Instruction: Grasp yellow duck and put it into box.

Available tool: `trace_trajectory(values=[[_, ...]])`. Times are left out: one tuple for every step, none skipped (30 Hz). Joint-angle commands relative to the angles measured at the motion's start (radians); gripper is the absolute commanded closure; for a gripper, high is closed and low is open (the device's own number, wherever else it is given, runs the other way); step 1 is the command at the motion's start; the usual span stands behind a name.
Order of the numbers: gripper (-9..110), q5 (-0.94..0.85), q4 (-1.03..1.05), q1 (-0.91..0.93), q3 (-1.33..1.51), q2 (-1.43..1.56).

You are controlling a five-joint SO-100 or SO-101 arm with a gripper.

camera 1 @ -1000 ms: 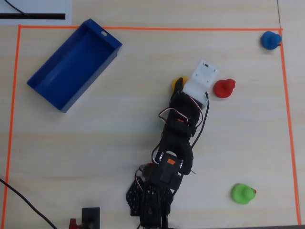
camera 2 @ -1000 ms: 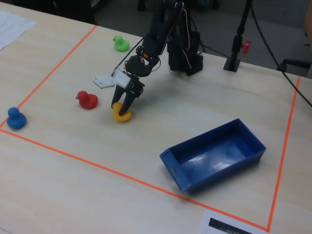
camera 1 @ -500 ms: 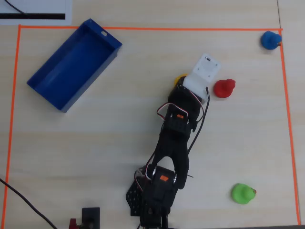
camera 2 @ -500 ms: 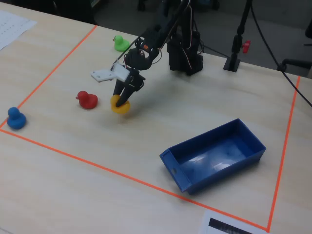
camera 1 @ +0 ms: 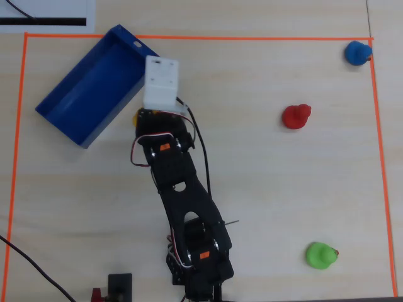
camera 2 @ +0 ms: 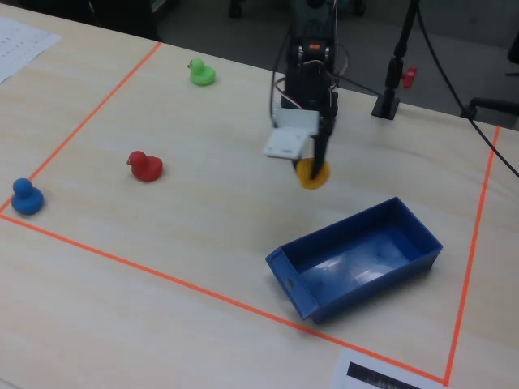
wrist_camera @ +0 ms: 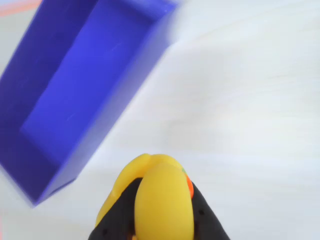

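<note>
A pale wooden table [camera 1: 283, 201] fills the overhead view and is marked with an orange tape border [camera 1: 384, 189]. White paper [camera 1: 47, 12] is seen at its upper left. In the fixed view, a dark floor [camera 2: 454, 49] is seen along the top.

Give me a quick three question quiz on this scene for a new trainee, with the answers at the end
1. True or false: the yellow duck is already inside the box.
2. Multiple choice: in the overhead view, which duck sits nearest the top right corner of the orange tape outline? A red duck, B green duck, C blue duck.
3. Fill in: the gripper is shut on the ______.

Key
1. False: it is held in the gripper beside the box; the box looks empty.
2. C
3. yellow duck
</note>
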Motion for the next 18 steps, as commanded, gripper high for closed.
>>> trace_trajectory(values=[[101, 0.037, 0.023, -0.124, -0.328, -0.190], [101, 0.041, 0.028, -0.140, -0.410, -0.250], [101, 0.041, 0.034, -0.153, -0.491, -0.305], [101, 0.041, 0.041, -0.164, -0.580, -0.360], [101, 0.041, 0.048, -0.173, -0.661, -0.411], [101, 0.041, 0.054, -0.181, -0.741, -0.462], [101, 0.040, 0.061, -0.187, -0.816, -0.511], [101, 0.035, 0.069, -0.192, -0.884, -0.558], [101, 0.029, 0.072, -0.198, -0.937, -0.603], [101, 0.025, 0.074, -0.202, -0.979, -0.644], [101, 0.020, 0.075, -0.206, -1.009, -0.683], [101, 0.015, 0.075, -0.209, -1.028, -0.715], [101, 0.015, 0.077, -0.210, -1.039, -0.744], [101, 0.015, 0.078, -0.212, -1.040, -0.767], [99, 0.020, 0.089, -0.213, -1.043, -0.785], [94, 0.009, 0.123, -0.215, -1.052, -0.802], [91, 0.006, 0.160, -0.215, -1.065, -0.816], [90, 0.006, 0.189, -0.216, -1.074, -0.827]])
